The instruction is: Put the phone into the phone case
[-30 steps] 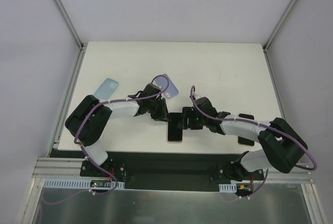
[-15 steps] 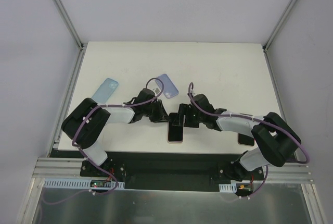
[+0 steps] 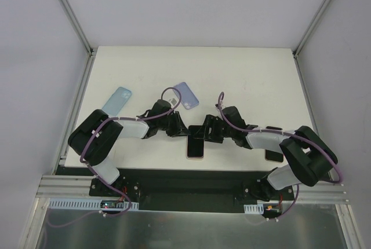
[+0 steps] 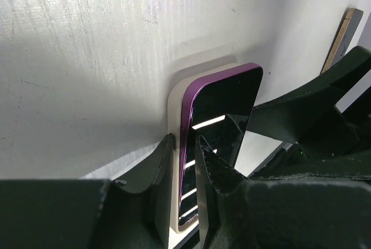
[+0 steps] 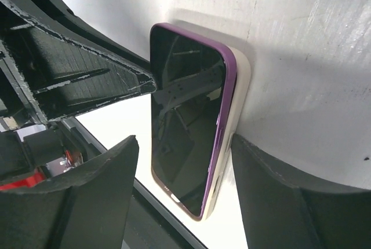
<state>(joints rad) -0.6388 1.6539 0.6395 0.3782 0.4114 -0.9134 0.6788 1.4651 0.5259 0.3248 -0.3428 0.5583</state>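
The phone (image 3: pixel 196 146), black screen with a purple rim, lies face up in a cream phone case (image 3: pixel 196 157) near the table's front edge. In the left wrist view my left gripper (image 4: pixel 184 145) is shut on the phone (image 4: pixel 223 107) and the case's cream side (image 4: pixel 173 145); one finger is outside the case wall, the other on the screen. In the right wrist view my right gripper (image 5: pixel 184 145) is open, its fingers on either side of the phone (image 5: pixel 185 121); the right finger touches the case (image 5: pixel 232 127). In the top view both the left gripper (image 3: pixel 182 131) and the right gripper (image 3: pixel 204 133) are at the phone's far end.
A light blue case (image 3: pixel 118 99) lies at the left. A lavender case (image 3: pixel 186 95) lies behind the left gripper. A dark phone with a tan edge (image 3: pixel 273 147) lies under the right arm and shows in the left wrist view (image 4: pixel 342 35). The table's front edge is just beyond the phone.
The right gripper has shifted slightly around the phone's far end. The right gripper moved left, then back right. The phone and case stay in place.
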